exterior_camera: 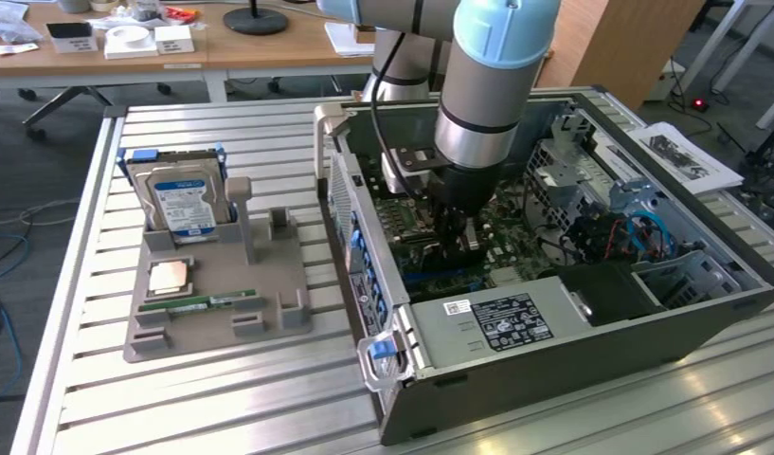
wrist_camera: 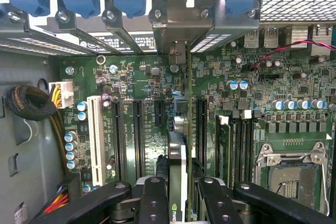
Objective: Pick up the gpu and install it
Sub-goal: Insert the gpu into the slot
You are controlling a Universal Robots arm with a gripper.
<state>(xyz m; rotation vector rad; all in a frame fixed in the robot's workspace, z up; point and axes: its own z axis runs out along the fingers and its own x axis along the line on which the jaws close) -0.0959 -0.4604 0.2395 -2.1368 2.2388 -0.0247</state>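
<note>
We see the black two-finger gripper (wrist_camera: pixel 177 195) clamped on the thin green-edged gpu card (wrist_camera: pixel 178 145), held edge-down straight below it, long axis running along the black motherboard slots (wrist_camera: pixel 137 135).

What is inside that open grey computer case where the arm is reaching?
Inside the open grey metal computer case: a green motherboard with black slots, and the thin edge-on gpu card held in the gripper. The slot beneath it is hidden.

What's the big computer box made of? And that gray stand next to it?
The computer box looks like painted sheet metal: thin, folded gray walls with punched vent holes. The gray stand seems to be matte plastic, perhaps printed: dull and even-colored with chunky molded slots.
</note>
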